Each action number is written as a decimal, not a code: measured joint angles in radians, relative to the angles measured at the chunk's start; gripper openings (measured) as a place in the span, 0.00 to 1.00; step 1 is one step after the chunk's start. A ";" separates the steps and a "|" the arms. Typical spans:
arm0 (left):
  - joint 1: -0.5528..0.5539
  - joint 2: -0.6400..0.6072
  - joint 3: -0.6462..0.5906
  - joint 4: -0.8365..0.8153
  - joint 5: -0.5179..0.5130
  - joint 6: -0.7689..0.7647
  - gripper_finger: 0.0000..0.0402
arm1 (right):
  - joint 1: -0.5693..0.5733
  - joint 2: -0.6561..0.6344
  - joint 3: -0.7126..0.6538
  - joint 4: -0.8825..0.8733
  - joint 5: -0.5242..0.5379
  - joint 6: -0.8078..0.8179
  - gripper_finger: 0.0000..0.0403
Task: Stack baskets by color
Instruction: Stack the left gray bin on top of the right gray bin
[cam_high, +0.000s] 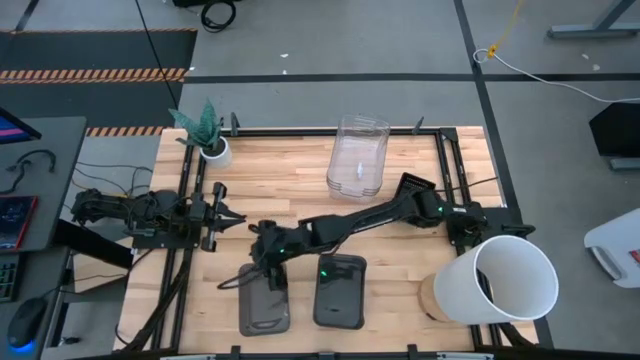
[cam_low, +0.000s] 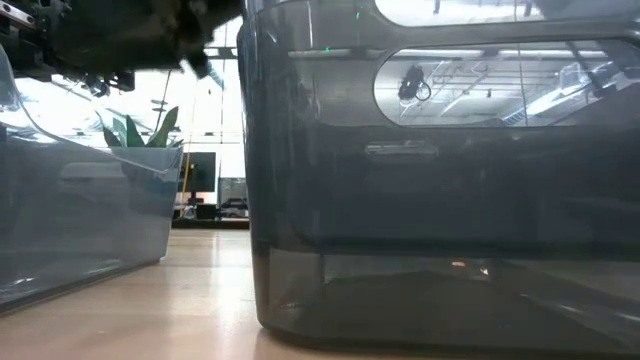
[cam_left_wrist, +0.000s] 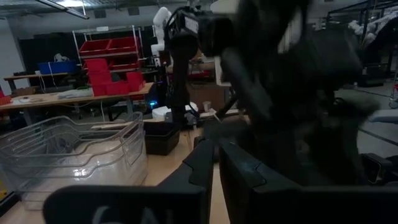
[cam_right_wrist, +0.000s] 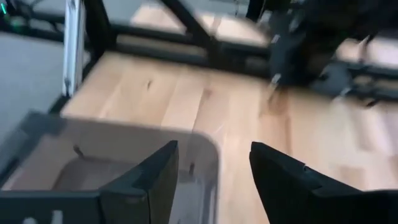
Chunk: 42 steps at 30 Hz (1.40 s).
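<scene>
Two dark grey baskets rest side by side on their bottoms near the table's front edge, one to the left (cam_high: 264, 308) and one to the right (cam_high: 340, 292). A stack of clear baskets (cam_high: 358, 155) stands at the far middle. My right gripper (cam_high: 268, 268) reaches across the table and hovers open over the left grey basket's far end. In the right wrist view one finger is above the basket's inside, the other beyond its rim corner (cam_right_wrist: 208, 144), and neither touches. My left gripper (cam_high: 232, 218) waits shut at the left.
A big white bucket (cam_high: 503, 283) stands at the front right. A white plant pot (cam_high: 214, 150) stands at the far left. Black frame rails (cam_high: 452, 170) run along the table's sides. Bare wood lies between the grey baskets and the clear stack.
</scene>
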 joint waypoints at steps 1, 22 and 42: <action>0.000 0.000 0.000 0.000 0.000 0.000 0.08 | 0.001 0.018 0.008 -0.008 -0.005 -0.001 0.52; 0.000 0.000 0.000 0.000 0.000 0.000 0.07 | -0.008 0.086 -0.015 -0.047 0.068 -0.068 0.67; 0.000 0.000 0.000 0.000 0.000 0.000 0.07 | -0.016 0.086 -0.046 -0.109 0.061 0.012 0.10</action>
